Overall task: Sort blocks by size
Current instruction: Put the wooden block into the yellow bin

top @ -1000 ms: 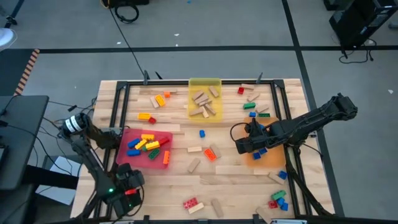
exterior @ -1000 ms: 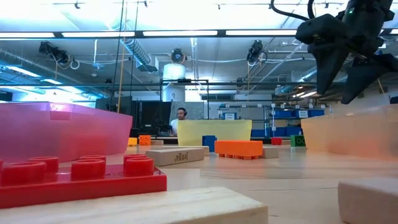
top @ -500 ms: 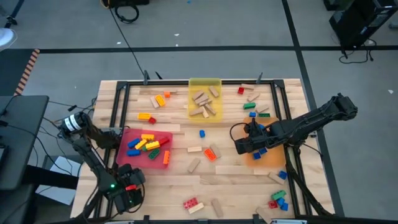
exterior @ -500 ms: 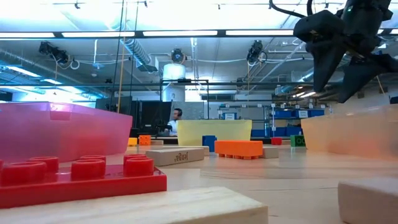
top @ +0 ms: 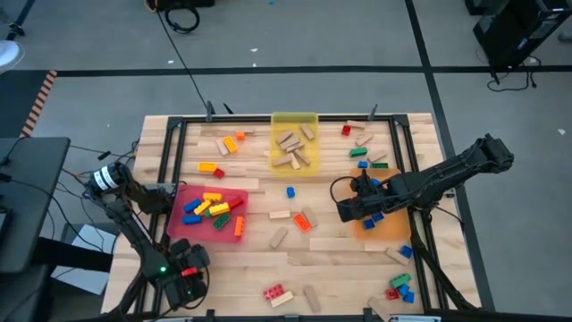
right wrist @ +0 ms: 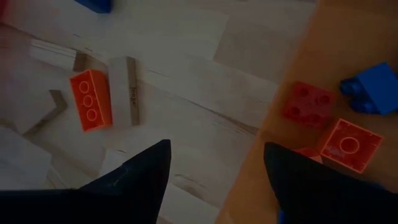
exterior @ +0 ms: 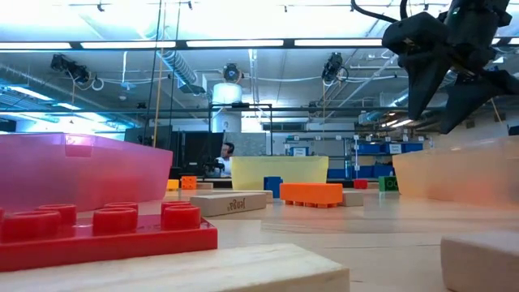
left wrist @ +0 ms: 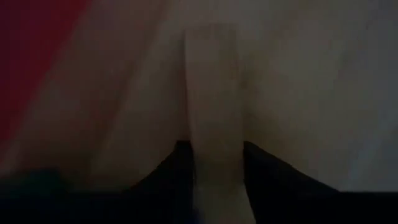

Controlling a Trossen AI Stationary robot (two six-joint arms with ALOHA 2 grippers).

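Wooden slatted table [top: 268,259] is carrying scattered blocks and three trays: red tray [top: 179,201], yellow tray [top: 295,121], orange tray [top: 393,228]. Right gripper [top: 344,210] is hovering at the orange tray's left edge with fingers spread apart, holding nothing; small red and blue bricks [right wrist: 305,106] are lying in that tray. Left gripper [top: 183,286] is sitting at the table's front-left edge, fingers pinching a pale wooden block [left wrist: 214,124]. Best move is probably lifting it straight up before carrying. Lab room is showing behind, with a person [exterior: 227,154] far off.
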